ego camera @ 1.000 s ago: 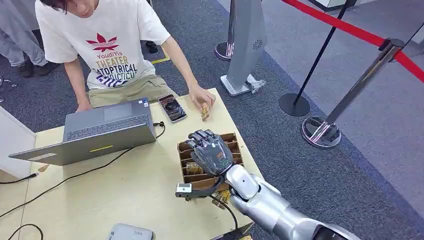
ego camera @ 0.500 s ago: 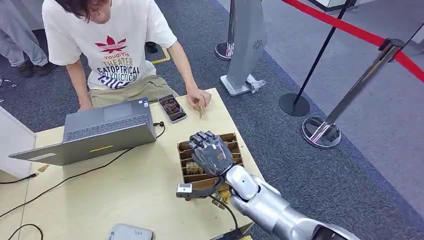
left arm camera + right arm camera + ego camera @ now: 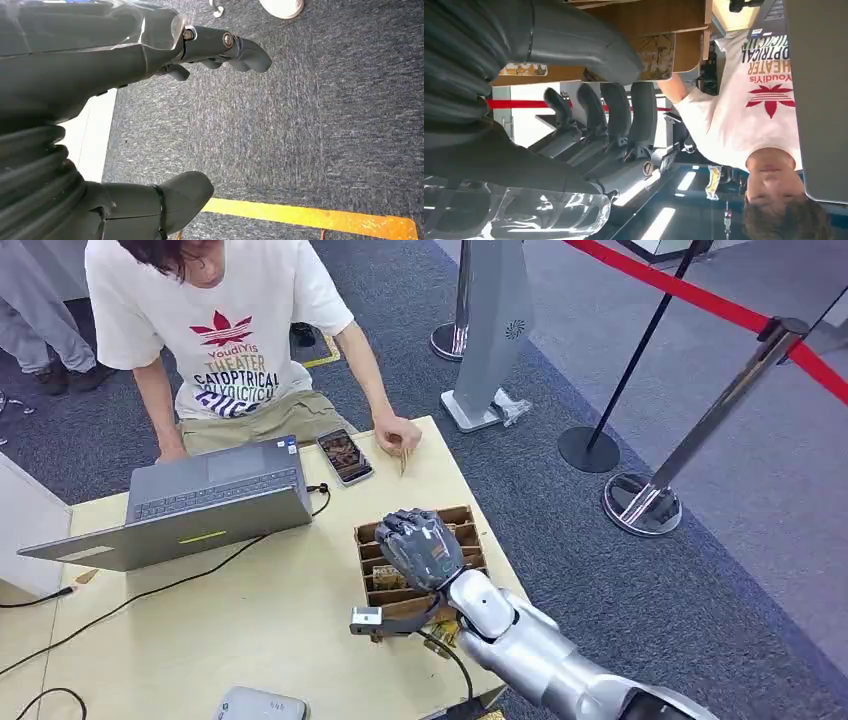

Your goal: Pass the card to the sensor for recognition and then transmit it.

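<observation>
A humanoid robot's right hand (image 3: 422, 548) hovers over a slotted cardboard box (image 3: 465, 532) of cards at the near right corner of a pale wooden table (image 3: 250, 620), its dark fingers (image 3: 616, 112) bent downward toward the dividers; from the wrist camera the fingers stand apart from the thick thumb (image 3: 579, 42) with nothing visibly between them, though whether the fingertips touch a card cannot be told. One patterned card (image 3: 655, 56) stands upright in the box just beyond the thumb, and more cards (image 3: 388, 578) lie in the slots beside the hand. Across the table, a seated person in a white printed T-shirt (image 3: 225, 325) rests one hand (image 3: 398, 432) on the tabletop at the far right corner, pinching another card (image 3: 404, 457) edge-on against the wood (it sits just beside a smartphone (image 3: 344, 455) lying face up). An open grey laptop (image 3: 190, 505) occupies the left part of the table, a black cable (image 3: 150, 595) trailing from it toward the near edge, and a small grey device (image 3: 260, 705) lies at the near edge. The robot's left hand (image 3: 150, 75) hangs over dark carpet (image 3: 310, 125) crossed by a yellow floor stripe (image 3: 310, 219), its fingers loosely parted and holding nothing. Behind the table stand a grey kiosk (image 3: 495, 330) and stanchions with red belts (image 3: 690, 290).
</observation>
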Motion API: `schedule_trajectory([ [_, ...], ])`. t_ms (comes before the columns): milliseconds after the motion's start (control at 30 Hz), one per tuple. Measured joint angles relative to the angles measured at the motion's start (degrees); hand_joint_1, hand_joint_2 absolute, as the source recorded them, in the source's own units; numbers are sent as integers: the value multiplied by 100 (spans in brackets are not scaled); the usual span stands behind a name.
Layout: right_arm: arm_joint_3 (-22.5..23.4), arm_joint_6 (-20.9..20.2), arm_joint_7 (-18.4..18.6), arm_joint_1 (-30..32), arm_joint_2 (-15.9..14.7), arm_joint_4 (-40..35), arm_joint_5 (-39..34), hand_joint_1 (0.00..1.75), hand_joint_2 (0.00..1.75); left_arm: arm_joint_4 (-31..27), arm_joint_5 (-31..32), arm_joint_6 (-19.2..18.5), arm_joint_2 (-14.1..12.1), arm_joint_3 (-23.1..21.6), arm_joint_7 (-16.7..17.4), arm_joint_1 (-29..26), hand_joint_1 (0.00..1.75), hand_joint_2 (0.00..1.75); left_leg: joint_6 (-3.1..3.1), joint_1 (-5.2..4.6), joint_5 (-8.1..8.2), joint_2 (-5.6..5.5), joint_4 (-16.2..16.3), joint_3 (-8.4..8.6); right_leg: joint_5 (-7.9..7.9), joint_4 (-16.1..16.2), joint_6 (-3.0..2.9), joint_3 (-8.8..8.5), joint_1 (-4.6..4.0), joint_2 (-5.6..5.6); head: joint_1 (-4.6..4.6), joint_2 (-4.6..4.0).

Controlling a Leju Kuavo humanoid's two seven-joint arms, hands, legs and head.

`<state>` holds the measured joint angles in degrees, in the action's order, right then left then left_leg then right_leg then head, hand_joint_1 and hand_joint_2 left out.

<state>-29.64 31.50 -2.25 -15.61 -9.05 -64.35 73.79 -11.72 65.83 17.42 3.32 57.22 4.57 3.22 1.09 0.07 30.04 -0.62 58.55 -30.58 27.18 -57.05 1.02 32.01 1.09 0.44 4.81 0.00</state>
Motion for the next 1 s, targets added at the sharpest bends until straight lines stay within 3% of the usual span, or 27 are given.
schedule_trajectory([
  [567, -2, -57, -181, -206, 57, 9, -313, 155, 175, -13, 39, -11, 2, 39, -2, 1, 0, 175, 0, 0, 0, 0, 0, 0, 0, -1, 0, 0, 0, 0, -2, 0],
  [1000, 0, -832, -518, -642, 92, -741, -1129, 152, 175, -13, 170, -57, 2, 48, -9, 4, 0, 175, 1, 0, -2, 1, 0, 0, -1, -2, 0, 0, 0, 1, -2, 0],
])
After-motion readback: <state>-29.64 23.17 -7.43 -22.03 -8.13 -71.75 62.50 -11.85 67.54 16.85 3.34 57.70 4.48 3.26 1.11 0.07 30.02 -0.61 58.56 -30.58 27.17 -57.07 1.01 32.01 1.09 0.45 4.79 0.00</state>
